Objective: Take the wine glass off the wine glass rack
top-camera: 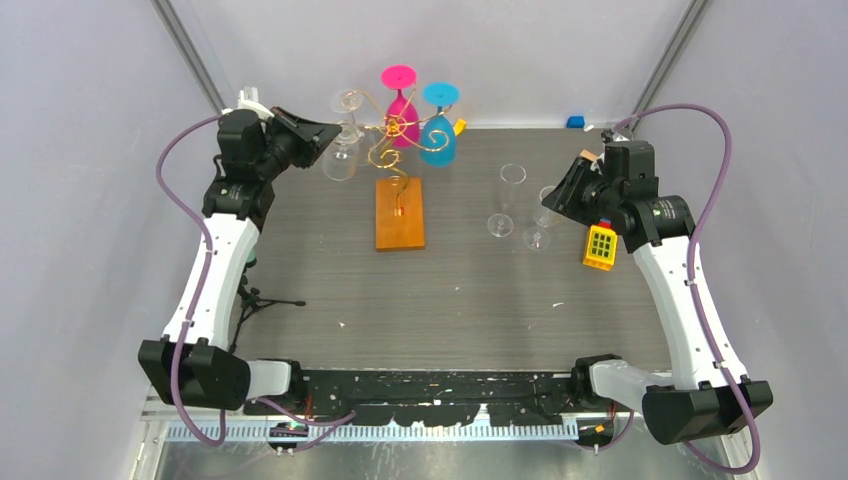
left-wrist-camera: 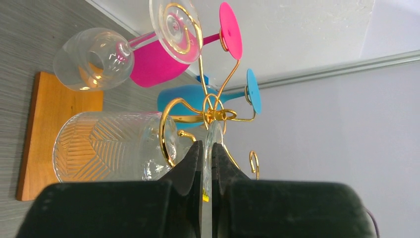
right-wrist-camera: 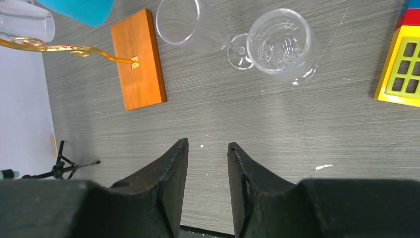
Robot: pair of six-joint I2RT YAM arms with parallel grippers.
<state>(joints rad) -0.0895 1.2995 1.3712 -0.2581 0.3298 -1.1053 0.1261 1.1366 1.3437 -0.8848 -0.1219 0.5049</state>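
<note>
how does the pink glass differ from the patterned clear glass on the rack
Colour: the pink glass is opaque pink; the patterned clear glass is see-through, with cut geometric lines.
Grip: the left end effector is shut on the patterned clear glass's foot; nothing holds the pink glass.
Shared: both hang foot-up, bowl-down from the gold arms of the wine glass rack.

Grey wood-grain table (top-camera: 470, 300) inside a booth of plain, pale lilac walls (top-camera: 80, 150). Beyond the left gripper (top-camera: 333, 135), the back wall (top-camera: 520, 50) meets the tabletop, and slanting metal rails (top-camera: 190, 50) mark both far corners. Light is soft and even. White flecks (right-wrist-camera: 324, 167) lie beside the right gripper (right-wrist-camera: 208, 144).
</note>
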